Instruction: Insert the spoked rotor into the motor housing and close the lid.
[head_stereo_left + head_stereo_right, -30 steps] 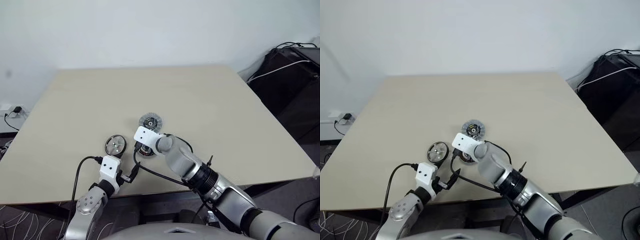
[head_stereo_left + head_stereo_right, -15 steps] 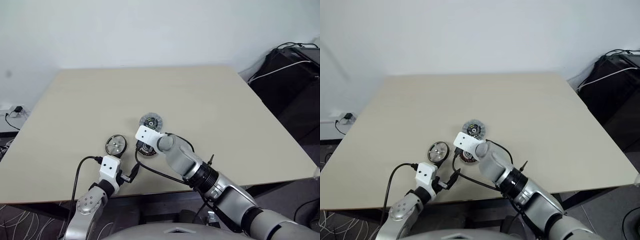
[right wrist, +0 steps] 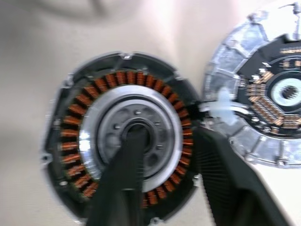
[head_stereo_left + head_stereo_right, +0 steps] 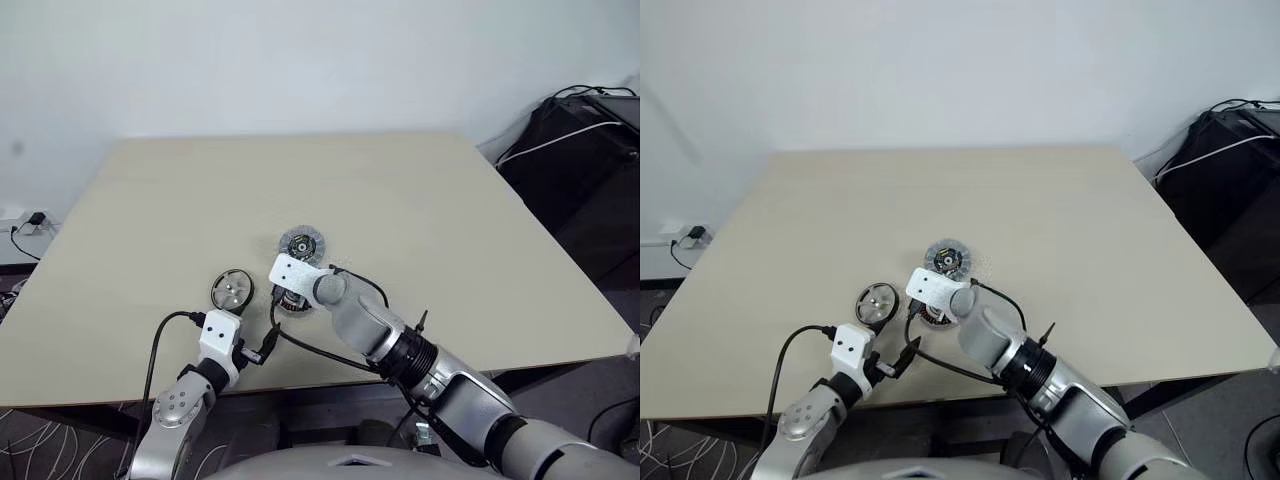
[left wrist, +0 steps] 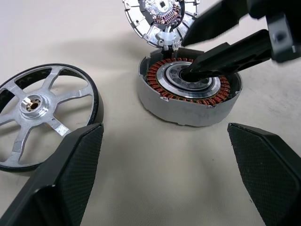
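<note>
The motor housing (image 5: 188, 106), grey-walled with copper windings around a silvery centre, sits on the table (image 4: 350, 190). My right gripper (image 3: 167, 136) is closing on it. One finger is in the centre bore and the other is outside the rim, on the side facing the lid. The lid (image 5: 157, 14), a pale grey disc with its dark central part face up, lies just behind the housing. The spoked rotor (image 5: 32, 104) lies flat beside the housing, on my left. My left gripper (image 5: 164, 129) is open and low, in front of the rotor and the housing, touching neither.
Black equipment with cables (image 4: 590, 150) stands off the table's right side. A wall socket with a plug (image 4: 30, 220) is at the far left. A black cable (image 4: 160, 340) loops from my left wrist near the table's front edge.
My right gripper's fingers have drawn closer together across the housing's winding ring. The left arm, rotor and lid have not moved.
</note>
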`<state>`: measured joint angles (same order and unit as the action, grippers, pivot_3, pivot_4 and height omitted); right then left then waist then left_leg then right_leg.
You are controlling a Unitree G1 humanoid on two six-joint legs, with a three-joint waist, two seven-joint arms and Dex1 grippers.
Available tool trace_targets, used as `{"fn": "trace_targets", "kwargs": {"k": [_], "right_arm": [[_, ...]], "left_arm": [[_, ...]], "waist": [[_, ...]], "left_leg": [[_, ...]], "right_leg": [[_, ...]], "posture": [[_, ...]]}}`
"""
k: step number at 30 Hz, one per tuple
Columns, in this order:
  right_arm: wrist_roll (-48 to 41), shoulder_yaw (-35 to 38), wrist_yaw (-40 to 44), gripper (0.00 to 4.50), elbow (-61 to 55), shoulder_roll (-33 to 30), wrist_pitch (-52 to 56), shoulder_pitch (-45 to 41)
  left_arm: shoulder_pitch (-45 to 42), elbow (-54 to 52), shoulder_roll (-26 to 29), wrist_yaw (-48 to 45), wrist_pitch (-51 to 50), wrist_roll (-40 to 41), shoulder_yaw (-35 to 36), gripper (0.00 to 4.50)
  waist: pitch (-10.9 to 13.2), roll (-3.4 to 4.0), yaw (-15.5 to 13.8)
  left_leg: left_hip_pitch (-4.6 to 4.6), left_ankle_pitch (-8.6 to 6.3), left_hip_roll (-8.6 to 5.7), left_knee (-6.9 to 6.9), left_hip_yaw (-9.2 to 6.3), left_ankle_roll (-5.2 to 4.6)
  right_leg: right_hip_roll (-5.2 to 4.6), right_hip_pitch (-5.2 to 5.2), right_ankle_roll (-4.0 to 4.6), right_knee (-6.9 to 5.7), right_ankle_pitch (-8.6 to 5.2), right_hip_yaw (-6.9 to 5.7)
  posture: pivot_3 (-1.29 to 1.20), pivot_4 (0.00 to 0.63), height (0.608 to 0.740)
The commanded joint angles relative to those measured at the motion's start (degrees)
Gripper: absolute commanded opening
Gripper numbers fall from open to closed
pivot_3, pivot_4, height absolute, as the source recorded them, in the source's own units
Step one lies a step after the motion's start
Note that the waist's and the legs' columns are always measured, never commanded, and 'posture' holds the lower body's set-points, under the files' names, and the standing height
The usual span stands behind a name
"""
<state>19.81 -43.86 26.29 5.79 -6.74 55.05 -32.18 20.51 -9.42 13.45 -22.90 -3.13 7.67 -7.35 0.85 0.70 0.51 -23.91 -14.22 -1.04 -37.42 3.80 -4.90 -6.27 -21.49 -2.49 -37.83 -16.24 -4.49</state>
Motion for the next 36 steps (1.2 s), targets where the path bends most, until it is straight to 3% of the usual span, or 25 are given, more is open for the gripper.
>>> {"fn": "trace_targets", "kwargs": {"k": [1,3,16,24,29,36], "right_arm": [[1.36,0.70,-0.94,0.60,-0.11,-0.84,0.06,-0.10],[1.31,0.61,-0.91,0.01,-0.31,-0.91,-0.22,-0.06],[1.24,0.14,-0.54,0.01,-1.64,-1.49,-2.18,0.74],[0.91,0.94,-0.26,0.01,-6.08,-2.95,-8.64,2.53],[-4.05,6.12,1.31,0.01,-10.05,-2.52,-14.34,5.85],[-9.50,15.53,-2.72,0.01,-10.29,0.18,-24.70,10.83]], "left_arm": [[-0.72,-0.56,-0.27,-0.03,1.12,0.04,0.19,4.50],[-0.71,-0.57,-0.27,-0.03,1.11,0.07,0.22,4.50],[-0.19,-0.97,-0.22,-0.12,1.06,0.22,0.24,4.50],[-0.10,-1.10,-0.20,-0.12,0.82,0.22,0.17,4.50],[-0.14,-1.06,-0.18,-0.20,0.73,0.25,0.10,4.50],[-0.22,-0.95,-0.15,-0.26,0.72,0.22,0.14,4.50]], "waist": [[0.01,0.01,-0.02],[0.03,0.03,-0.03],[0.10,0.03,-0.04],[0.26,-0.02,-0.03],[0.34,-0.11,0.12],[0.40,-0.18,-0.08]], "left_leg": [[0.00,0.00,0.00,0.00,0.00,0.00],[-0.01,0.00,0.00,0.00,0.00,0.00],[0.00,0.02,-0.01,-0.01,0.00,0.03],[-0.02,0.02,-0.01,0.00,0.00,0.03],[-0.07,0.02,0.01,0.02,0.00,0.03],[-0.07,0.02,0.03,0.08,-0.01,0.03]], "right_leg": [[0.00,0.00,0.02,0.00,0.02,0.00],[0.00,0.00,0.02,0.00,0.06,0.00],[0.03,-0.01,0.01,0.02,0.14,0.01],[0.04,-0.03,0.00,0.06,0.13,0.02],[0.09,-0.11,-0.24,0.09,0.25,0.06],[0.11,-0.10,-0.24,0.12,0.25,0.07]], "posture": [[0.00,0.000,0.740],[0.00,0.000,0.740],[0.00,0.000,0.740],[0.00,0.000,0.740],[0.00,0.000,0.740],[0.00,0.000,0.740]]}}
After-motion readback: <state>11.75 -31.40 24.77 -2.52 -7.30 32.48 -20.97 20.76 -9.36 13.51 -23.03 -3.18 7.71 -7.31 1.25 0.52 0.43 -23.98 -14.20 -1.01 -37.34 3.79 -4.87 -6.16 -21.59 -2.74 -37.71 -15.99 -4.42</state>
